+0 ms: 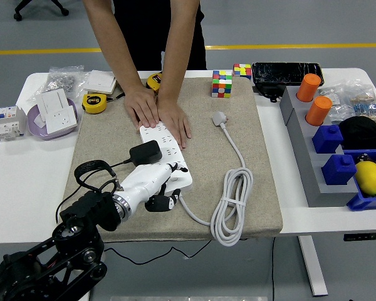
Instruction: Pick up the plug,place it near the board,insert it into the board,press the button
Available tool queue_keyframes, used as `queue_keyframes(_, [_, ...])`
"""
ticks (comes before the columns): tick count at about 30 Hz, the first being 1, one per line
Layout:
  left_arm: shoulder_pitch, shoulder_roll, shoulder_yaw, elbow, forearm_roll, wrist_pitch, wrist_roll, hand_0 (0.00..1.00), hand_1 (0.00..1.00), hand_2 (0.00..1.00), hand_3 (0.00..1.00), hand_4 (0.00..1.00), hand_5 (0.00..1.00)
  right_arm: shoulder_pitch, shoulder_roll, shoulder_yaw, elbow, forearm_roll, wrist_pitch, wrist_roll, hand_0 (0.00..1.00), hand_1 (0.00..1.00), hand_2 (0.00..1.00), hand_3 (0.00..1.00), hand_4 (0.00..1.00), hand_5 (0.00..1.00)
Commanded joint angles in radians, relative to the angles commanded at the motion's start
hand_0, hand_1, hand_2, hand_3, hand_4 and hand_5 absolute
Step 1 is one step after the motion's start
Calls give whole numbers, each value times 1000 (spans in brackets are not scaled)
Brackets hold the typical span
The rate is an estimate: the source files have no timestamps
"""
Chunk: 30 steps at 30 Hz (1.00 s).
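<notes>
Black plug (145,152) sits in white board (166,153), light, rigid, grippable by its flat sides; left hand (151,182) fingers loosely curled, empty.

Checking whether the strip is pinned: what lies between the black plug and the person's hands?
In the head view, a stretch of the white power strip with open sockets lies between the black plug and the person's hands.

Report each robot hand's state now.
Left hand: fingers curled on the power strip beside the black plug, holding nothing.
Right hand: not in view.
</notes>
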Motion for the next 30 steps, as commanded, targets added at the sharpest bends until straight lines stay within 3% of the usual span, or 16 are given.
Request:
queue_keyframes(9, [-5,-2,0,35,19,-13,-1,166,65,149,825,461,47,0,0,5,0,-2,0,-1,873,736,728,767,998,933])
queue_keyframes(30, [4,9,-15,39,31,-27,6,166,65,148,775,454,29,1,0,7,0,0,0,1,872,736,728,768,998,930])
